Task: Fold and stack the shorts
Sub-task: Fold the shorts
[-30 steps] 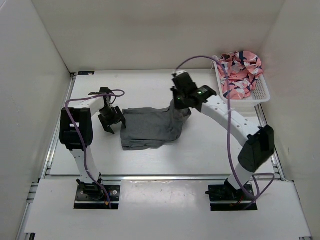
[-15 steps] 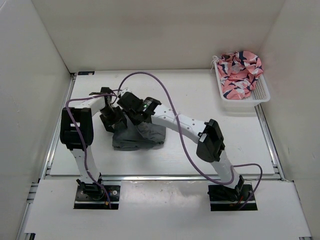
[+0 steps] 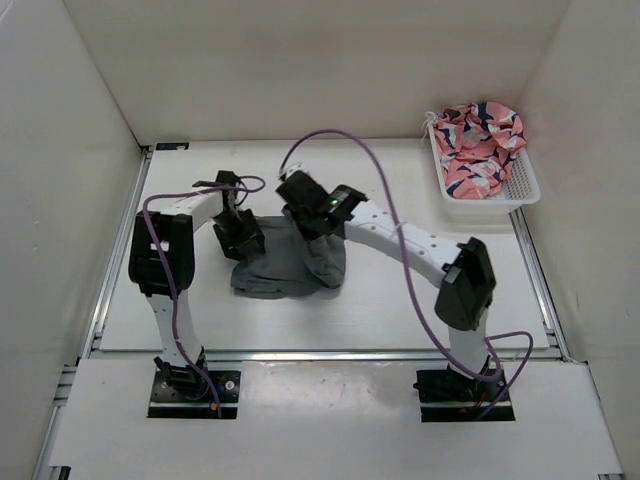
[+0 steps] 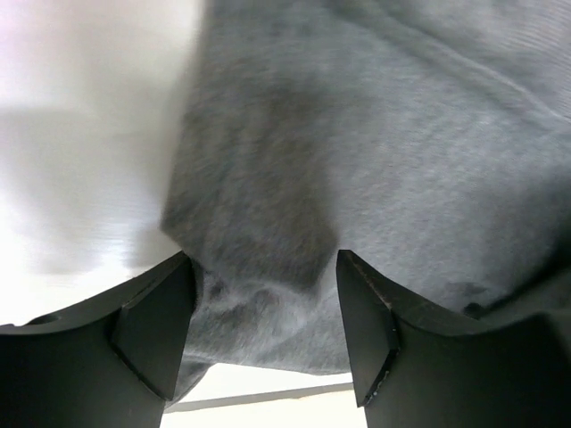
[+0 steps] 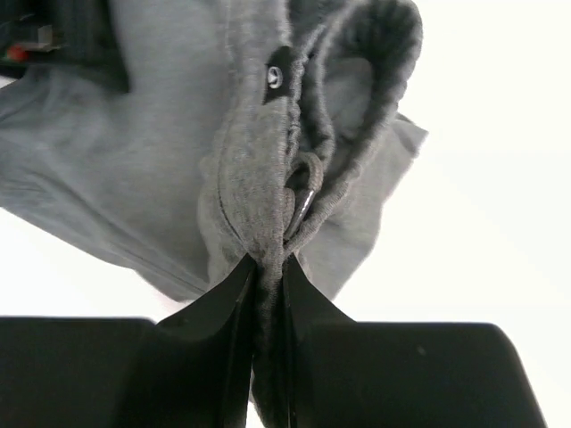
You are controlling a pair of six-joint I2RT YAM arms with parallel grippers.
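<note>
The plain dark grey soft-fabric shorts (image 3: 283, 268) are lying in a crumpled, partly doubled heap on the white table (image 3: 400, 300), a little toward 9 o'clock from its centre. Their 3 o'clock side is bunching up into a raised fold, while the 9 o'clock part is resting flat on the surface.

The right gripper (image 3: 312, 222) is reaching in from 3 o'clock and is sitting over the 12 o'clock end of the raised fold. In the right wrist view its black fingers are pressing together on the shorts (image 5: 152, 160), with only a thin strip of the gathered waistband (image 5: 384, 53) pinched between the tips (image 5: 266, 267). A small round eyelet (image 5: 275, 76) is showing on the fold just above the pinch, and the rest of the cloth is hanging away toward 10 o'clock in that view.

The left gripper (image 3: 243, 238) is standing at the 9 o'clock edge of the heap. Its wrist view is showing the jaws standing wide apart (image 4: 265, 267), with grey fabric (image 4: 401, 134) lying under and between them; neither finger is clamping the cloth.

At the table's 2 o'clock corner, well apart from the shorts, a white perforated plastic basket (image 3: 522, 188) is holding a crumpled pink, white and navy patterned garment (image 3: 480, 140).
</note>
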